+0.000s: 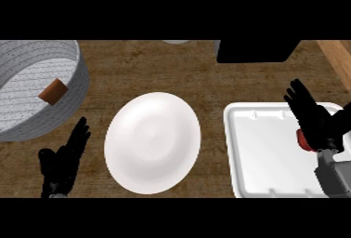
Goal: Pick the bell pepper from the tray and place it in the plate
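Note:
A white oval plate point(152, 142) lies in the middle of the wooden counter. To its right sits a white tray point(264, 153). My right hand point(314, 122) hovers over the tray's right side with its fingers stretched out and pointing away from me. A small part of the red bell pepper point(302, 139) shows at the palm's left edge; the hand hides most of it. I cannot tell whether the palm touches it. My left hand point(63, 160) rests open at the lower left, fingers up, just left of the plate.
A large grey round pot point(77, 88) stands at the upper left with a small brown block point(53, 91) inside. A black object point(254, 51) sits at the counter's far edge. A wooden strip point(337, 58) runs along the upper right.

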Controlling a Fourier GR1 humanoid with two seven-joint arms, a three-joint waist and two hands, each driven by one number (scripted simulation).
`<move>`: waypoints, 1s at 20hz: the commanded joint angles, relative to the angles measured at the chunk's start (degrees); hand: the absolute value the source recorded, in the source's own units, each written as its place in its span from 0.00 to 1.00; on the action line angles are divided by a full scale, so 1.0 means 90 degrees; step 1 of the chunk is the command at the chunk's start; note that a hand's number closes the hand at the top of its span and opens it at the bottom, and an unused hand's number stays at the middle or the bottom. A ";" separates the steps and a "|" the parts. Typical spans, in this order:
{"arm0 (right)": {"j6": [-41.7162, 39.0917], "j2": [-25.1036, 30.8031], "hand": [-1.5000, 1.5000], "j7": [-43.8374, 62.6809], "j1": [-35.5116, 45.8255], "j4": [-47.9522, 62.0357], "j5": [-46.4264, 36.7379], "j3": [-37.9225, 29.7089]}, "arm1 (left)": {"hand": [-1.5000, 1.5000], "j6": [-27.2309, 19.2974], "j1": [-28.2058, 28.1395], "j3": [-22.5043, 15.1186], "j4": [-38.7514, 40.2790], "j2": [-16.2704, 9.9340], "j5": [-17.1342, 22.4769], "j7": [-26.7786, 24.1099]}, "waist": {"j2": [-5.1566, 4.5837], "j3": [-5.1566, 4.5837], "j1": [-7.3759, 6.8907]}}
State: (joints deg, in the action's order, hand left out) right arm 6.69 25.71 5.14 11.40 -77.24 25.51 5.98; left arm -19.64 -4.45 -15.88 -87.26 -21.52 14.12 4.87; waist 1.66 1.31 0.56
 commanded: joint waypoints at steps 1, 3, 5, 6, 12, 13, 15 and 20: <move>-0.0236 -0.0041 1.00 -0.0451 0.0004 -0.0299 -0.0211 0.0057 | 0.50 0.0203 0.0233 0.0184 -0.0153 -0.0210 -0.0131 -0.0200 | -0.0172 -0.0144 -0.0057; -0.0308 -0.0013 1.00 -0.0723 0.0708 -0.0640 -0.0609 0.0417 | 0.50 0.0270 0.1031 0.0303 -0.0604 -0.0450 -0.0189 -0.0102 | -0.0150 -0.0140 -0.0097; -0.0572 0.0032 1.00 -0.1305 0.1223 -0.0745 -0.1077 0.0741 | 0.50 0.0491 0.1595 0.0480 -0.0720 -0.0720 -0.0244 -0.0276 | -0.0168 -0.0136 -0.0197; -0.0687 0.0014 1.00 -0.1617 0.1257 -0.0929 -0.1288 0.0940 | 0.50 0.0612 0.1681 0.0471 -0.0876 -0.0751 -0.0242 -0.0469 | -0.0143 -0.0138 -0.0200; 0.2621 -0.0313 0.00 -0.1447 0.0155 0.0125 -0.4034 0.1452 | 0.50 0.0794 0.1672 0.0572 -0.0982 -0.0825 -0.0015 -0.0215 | -0.0187 -0.0131 -0.0090; 0.2780 -0.0570 0.00 -0.1668 0.0136 0.0099 -0.3790 0.1255 | 0.50 0.1064 0.1771 0.0885 -0.0767 -0.0986 0.0241 -0.0321 | -0.0197 -0.0136 -0.0059; 0.2996 -0.1034 0.00 -0.2640 -0.0085 0.0126 -0.3462 0.1070 | 0.50 0.1009 0.2005 0.0858 -0.0470 -0.0826 0.0145 -0.0403 | -0.0212 -0.0131 0.0012; 0.2481 -0.0855 0.00 -0.4298 -0.0376 0.0237 -0.2720 0.0209 | 0.50 0.1323 0.1945 0.1001 -0.0605 -0.0861 0.0192 -0.0278 | -0.0187 -0.0139 -0.0050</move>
State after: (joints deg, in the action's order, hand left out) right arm 29.97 18.17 -24.39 9.62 -75.75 -2.71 12.98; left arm -9.70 13.55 -7.85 -92.46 -29.29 15.68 3.10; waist -0.08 0.06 0.24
